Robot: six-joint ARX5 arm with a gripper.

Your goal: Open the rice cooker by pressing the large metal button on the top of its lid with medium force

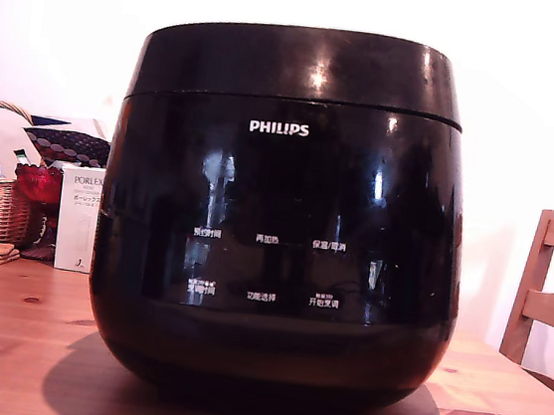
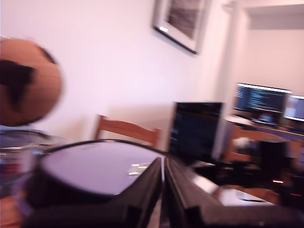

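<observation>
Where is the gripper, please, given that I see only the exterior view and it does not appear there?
Observer: In the wrist view the gripper is close to the glossy top of the lid; I cannot tell whether it touches.
Operator: Is it open?
Observer: No, its jaws stand together, with only a thin slit between them.
Operator: Can you see the metal button?
Observer: Not clearly. The wrist view is blurred and shows only a bright patch on the lid beside the gripper.

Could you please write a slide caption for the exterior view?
Black Philips rice cooker with its lid closed on a wooden table, a wicker basket behind.
</observation>
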